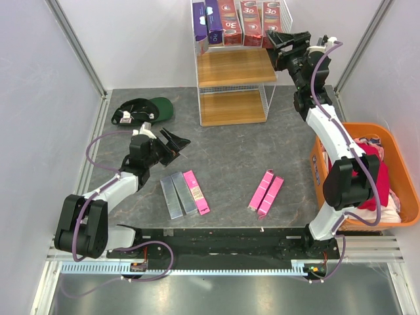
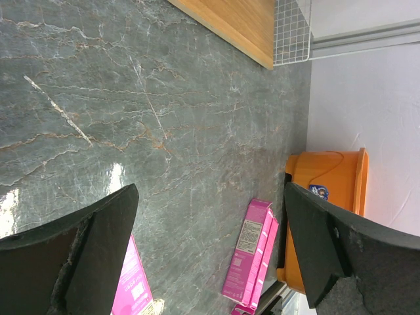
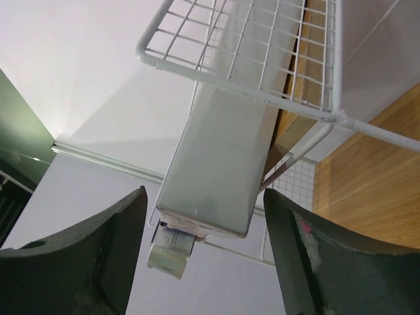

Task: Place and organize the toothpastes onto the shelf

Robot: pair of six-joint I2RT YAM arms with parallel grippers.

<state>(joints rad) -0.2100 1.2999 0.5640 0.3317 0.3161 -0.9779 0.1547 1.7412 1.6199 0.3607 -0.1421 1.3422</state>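
Red cartons (image 1: pixel 252 26) on the shelf (image 1: pixel 236 67) read "3D".

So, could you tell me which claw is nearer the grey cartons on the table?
Left. The left claw hovers just beyond the grey cartons; the right claw is far off, up at the top of the shelf.
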